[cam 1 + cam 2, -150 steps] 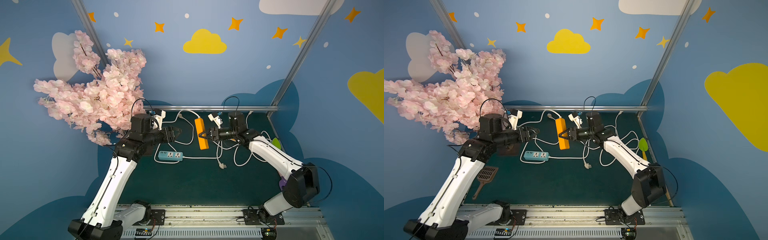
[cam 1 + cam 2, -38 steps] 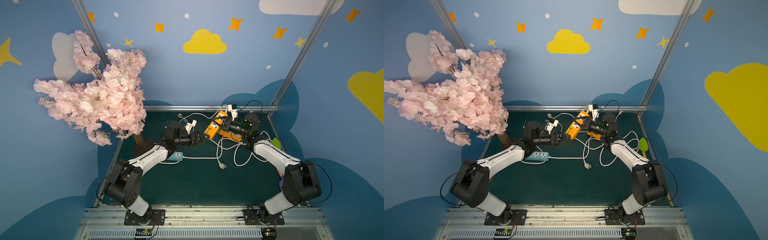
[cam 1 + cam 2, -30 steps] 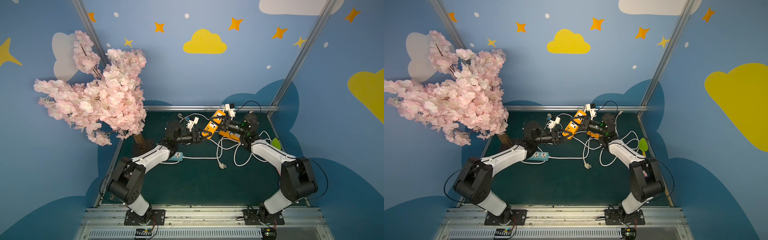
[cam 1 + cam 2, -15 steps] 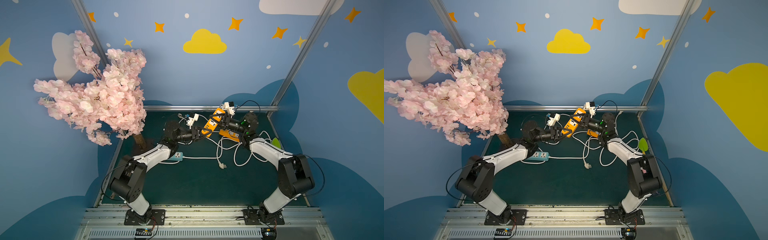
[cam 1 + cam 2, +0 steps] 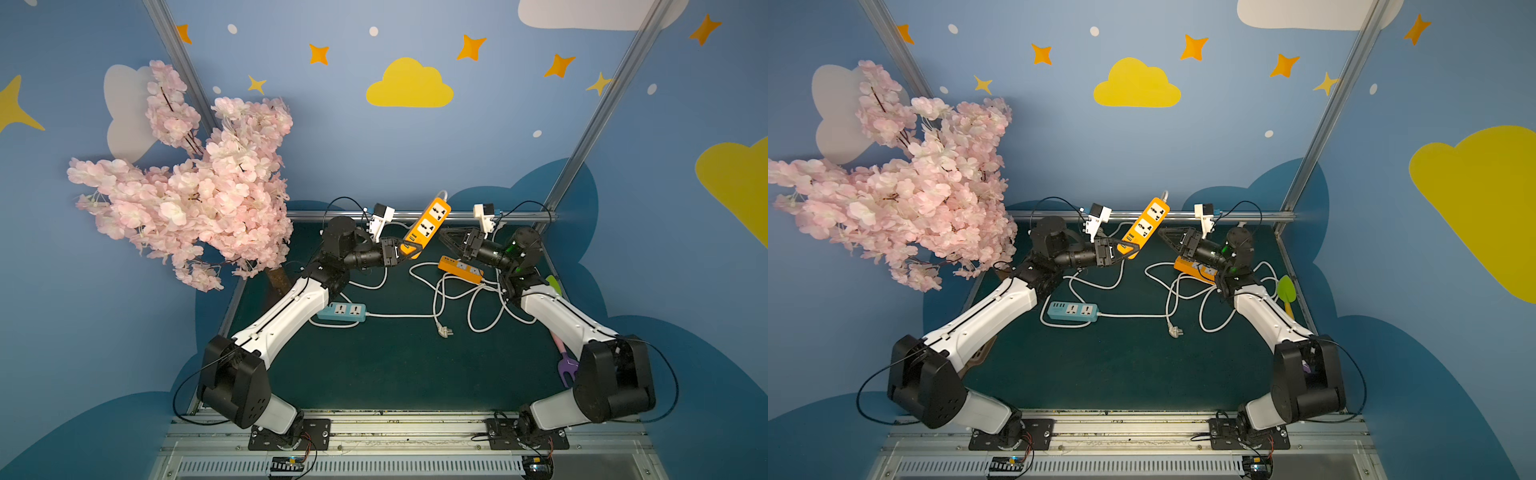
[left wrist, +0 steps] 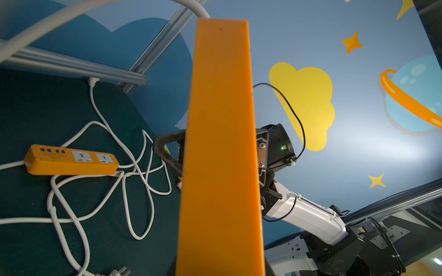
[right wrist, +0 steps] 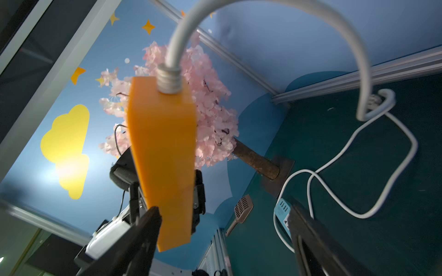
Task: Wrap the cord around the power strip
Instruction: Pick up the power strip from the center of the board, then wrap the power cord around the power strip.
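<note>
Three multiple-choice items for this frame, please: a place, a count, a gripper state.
1. Blue power strip: A flat on the mat; B held in the air; C standing on end.
2. Orange power strips: A one; B two; C four.
3. Right gripper: A open, empty; B shut, empty; C gripping something.
Key: A, it lies flat on the mat; B, one is raised in the left gripper, one lies on the mat; A, its jaws stand apart with nothing between them.

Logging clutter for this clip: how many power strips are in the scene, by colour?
Orange: 2, the raised power strip and the flat power strip
Blue: 1, the blue power strip
Total: 3
</note>
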You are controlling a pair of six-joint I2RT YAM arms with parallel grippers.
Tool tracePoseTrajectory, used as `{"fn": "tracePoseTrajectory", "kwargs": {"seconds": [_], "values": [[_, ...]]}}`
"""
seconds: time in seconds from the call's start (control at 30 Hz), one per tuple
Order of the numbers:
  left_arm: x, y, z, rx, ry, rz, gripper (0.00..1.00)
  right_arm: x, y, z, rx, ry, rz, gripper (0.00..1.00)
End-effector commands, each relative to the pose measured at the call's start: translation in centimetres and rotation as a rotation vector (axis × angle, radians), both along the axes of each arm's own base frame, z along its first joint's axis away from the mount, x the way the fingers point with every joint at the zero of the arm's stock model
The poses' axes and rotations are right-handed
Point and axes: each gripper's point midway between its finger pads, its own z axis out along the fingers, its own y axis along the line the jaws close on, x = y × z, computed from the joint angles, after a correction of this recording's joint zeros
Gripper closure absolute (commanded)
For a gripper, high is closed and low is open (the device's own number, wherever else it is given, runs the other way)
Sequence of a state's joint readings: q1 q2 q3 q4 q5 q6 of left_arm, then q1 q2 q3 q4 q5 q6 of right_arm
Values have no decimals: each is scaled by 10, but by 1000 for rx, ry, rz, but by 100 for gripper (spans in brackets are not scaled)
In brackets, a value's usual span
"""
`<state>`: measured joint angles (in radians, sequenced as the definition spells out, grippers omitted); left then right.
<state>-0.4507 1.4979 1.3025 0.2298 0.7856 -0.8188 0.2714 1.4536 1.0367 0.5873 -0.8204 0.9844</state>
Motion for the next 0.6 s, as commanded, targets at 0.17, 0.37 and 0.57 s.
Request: {"fn": "tracePoseTrajectory", "kwargs": {"seconds": [0.17, 0.37, 0.57], "values": [[-20, 2, 97, -93, -269, 10, 98, 61, -14, -45, -353, -209, -448, 14], [-34, -1, 128, -134, -308, 9, 98, 96, 25, -34, -382, -428, -535, 14], [-43, 3, 149, -172, -320, 24, 98, 130, 52, -52, -389, -508, -586, 14]]}}
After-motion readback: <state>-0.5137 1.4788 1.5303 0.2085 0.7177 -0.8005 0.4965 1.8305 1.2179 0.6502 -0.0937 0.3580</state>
